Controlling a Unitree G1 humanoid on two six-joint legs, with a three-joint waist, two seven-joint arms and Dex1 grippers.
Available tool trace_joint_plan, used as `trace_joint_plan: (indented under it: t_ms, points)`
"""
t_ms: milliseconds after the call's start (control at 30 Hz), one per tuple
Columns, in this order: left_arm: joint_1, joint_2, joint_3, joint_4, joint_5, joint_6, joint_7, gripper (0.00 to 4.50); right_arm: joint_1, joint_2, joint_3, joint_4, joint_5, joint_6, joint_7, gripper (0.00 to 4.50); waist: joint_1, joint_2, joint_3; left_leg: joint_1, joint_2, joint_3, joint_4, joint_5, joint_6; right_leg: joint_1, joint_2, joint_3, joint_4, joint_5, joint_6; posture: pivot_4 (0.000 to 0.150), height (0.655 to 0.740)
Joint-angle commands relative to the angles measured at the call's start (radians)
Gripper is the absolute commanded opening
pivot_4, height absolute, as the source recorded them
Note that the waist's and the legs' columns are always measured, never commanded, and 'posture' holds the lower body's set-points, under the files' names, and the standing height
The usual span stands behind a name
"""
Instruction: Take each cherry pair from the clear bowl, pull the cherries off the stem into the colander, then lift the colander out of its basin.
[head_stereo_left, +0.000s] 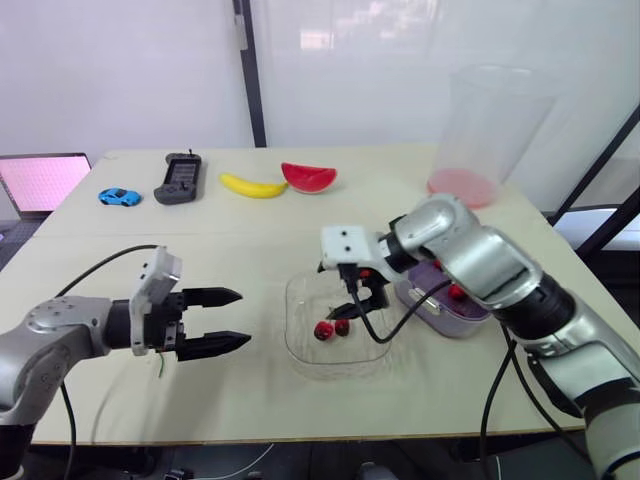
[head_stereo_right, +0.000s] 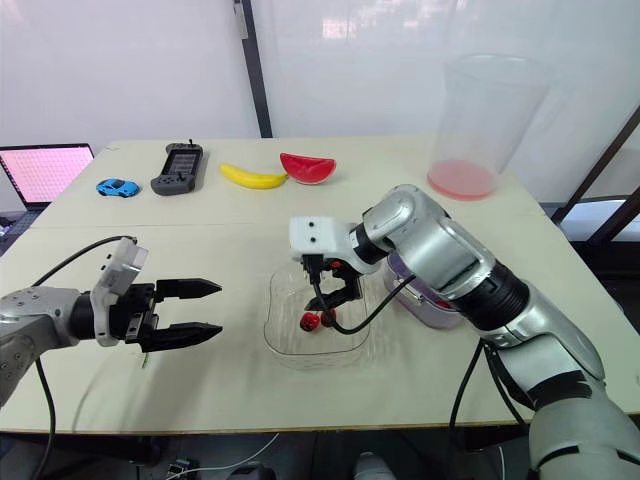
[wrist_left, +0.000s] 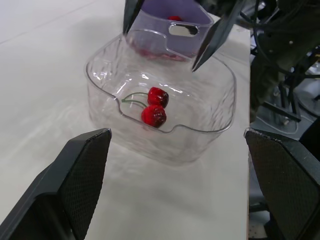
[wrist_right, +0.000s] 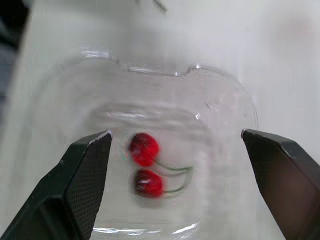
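The right gripper (wrist_right: 176, 134), fingers apart, hangs over the cherry pair (wrist_left: 156, 106) in the clear bowl (wrist_left: 192, 145); the left gripper (head_stereo_left: 243, 318), also spread, hovers beside that bowl.

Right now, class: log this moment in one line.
right gripper open over cherry pair in bowl | left gripper open, empty

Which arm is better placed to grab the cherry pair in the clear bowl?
Right. The right gripper, open, hangs directly over the cherry pair in the clear bowl; the left gripper, also open, is beside the bowl.
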Motion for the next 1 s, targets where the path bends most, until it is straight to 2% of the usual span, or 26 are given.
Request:
trace_joint_plan:
  t_ms: [33, 100, 333, 633, 867, 1000]
  points:
    - [-0.024, -0.004, 0.001, -0.004, 0.008, -0.018, -0.004, 4.5, -0.026, 0.026, -0.039, -0.088, 0.062, 0.419, -0.114, 4.43, -0.001, 0.0, 0.0, 0.0, 0.0, 0.0, 0.0, 0.0, 0.0, 0.0, 0.0, 0.0, 0.0, 0.0, 0.0, 0.15, 0.738]
    - [-0.03, -0.008, -0.006, -0.002, 0.013, -0.02, -0.004, 4.5, 0.013, 0.075, -0.054, -0.106, 0.075, 0.481, -0.2, 4.43, -0.002, 0.0, 0.0, 0.0, 0.0, 0.0, 0.0, 0.0, 0.0, 0.0, 0.0, 0.0, 0.0, 0.0, 0.0, 0.15, 0.738]
    - [-0.071, -0.029, -0.038, 0.018, 0.045, -0.04, -0.005, 4.5, 0.104, 0.165, -0.071, -0.036, 0.087, 0.49, -0.494, 4.43, -0.001, 0.0, 0.0, 0.0, 0.0, 0.0, 0.0, 0.0, 0.0, 0.0, 0.0, 0.0, 0.0, 0.0, 0.0, 0.15, 0.738]
    - [-0.085, -0.033, -0.038, 0.019, 0.033, -0.016, -0.005, 4.5, 0.157, 0.196, -0.041, -0.042, 0.207, 0.49, -0.707, 4.43, -0.003, 0.0, 0.0, 0.0, 0.0, 0.0, 0.0, 0.0, 0.0, 0.0, 0.0, 0.0, 0.0, 0.0, 0.0, 0.15, 0.738]
    - [-0.095, -0.029, -0.039, 0.037, 0.043, -0.024, -0.014, 4.5, 0.14, 0.173, -0.016, -0.041, 0.298, 0.49, -0.796, 4.43, -0.003, 0.0, 0.0, 0.0, 0.0, 0.0, 0.0, 0.0, 0.0, 0.0, 0.0, 0.0, 0.0, 0.0, 0.0, 0.15, 0.738]
    - [-0.096, -0.035, -0.045, 0.038, 0.046, -0.028, -0.015, 4.5, 0.131, 0.168, -0.008, -0.043, 0.347, 0.49, -0.835, 3.21, -0.003, 0.0, 0.0, 0.0, 0.0, 0.0, 0.0, 0.0, 0.0, 0.0, 0.0, 0.0, 0.0, 0.0, 0.0, 0.15, 0.738]
